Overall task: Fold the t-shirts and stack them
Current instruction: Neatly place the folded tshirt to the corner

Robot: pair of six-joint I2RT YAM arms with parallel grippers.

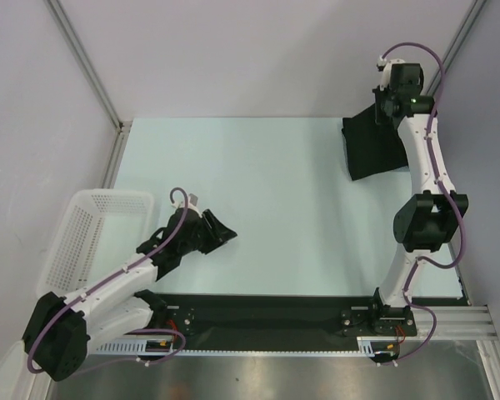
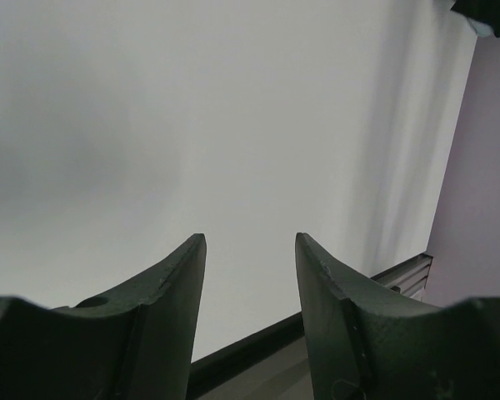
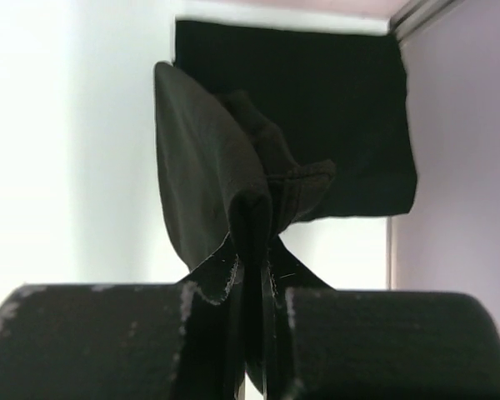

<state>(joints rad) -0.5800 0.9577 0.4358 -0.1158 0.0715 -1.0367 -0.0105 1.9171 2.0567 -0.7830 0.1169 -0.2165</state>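
A black t-shirt lies folded at the far right of the table, and its flat part fills the top of the right wrist view. My right gripper hovers over its far edge, shut on a raised fold of the fabric; the cloth is pinched between the jaws of the right gripper. My left gripper sits low at the near left of the table, far from the shirt. The left wrist view shows the left gripper open with only bare table between its fingers.
A white mesh basket stands at the table's left edge, just beside the left arm. A black strip runs along the near edge between the arm bases. Walls close in the back and right sides.
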